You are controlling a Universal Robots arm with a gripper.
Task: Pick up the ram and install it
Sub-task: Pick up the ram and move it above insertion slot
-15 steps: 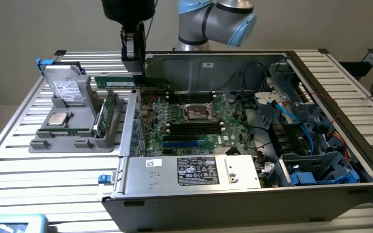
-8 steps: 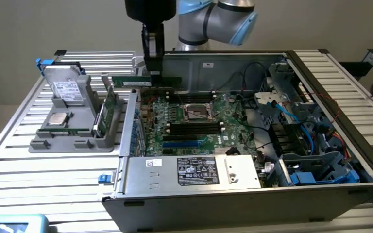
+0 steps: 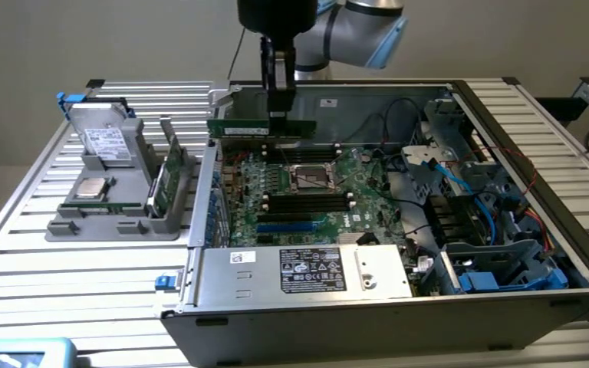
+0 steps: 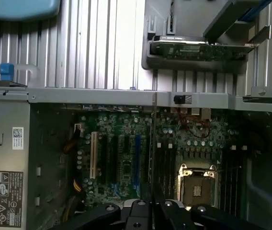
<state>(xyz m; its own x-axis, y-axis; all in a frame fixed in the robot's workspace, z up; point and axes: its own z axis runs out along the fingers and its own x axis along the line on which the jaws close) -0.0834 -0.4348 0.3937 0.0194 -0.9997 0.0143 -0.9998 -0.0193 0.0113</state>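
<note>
The ram (image 3: 243,127), a slim green stick, hangs level above the rear of the open computer case, with my gripper (image 3: 279,113) shut on its top edge. Below it lies the green motherboard (image 3: 361,172) with its CPU socket (image 3: 312,178) and black memory slots (image 3: 305,203). In the wrist view the ram (image 4: 151,158) shows edge-on as a thin line running out from my gripper (image 4: 150,208). It hangs over the board between the expansion slots and the memory slots (image 4: 167,167) beside the CPU socket (image 4: 197,187).
A grey holder (image 3: 120,215) with a drive and upright green boards stands on the slatted table at the exterior view's left. The power supply (image 3: 305,268) fills the case's near side. Blue cables (image 3: 459,176) and drive bays (image 3: 499,268) crowd the exterior view's right.
</note>
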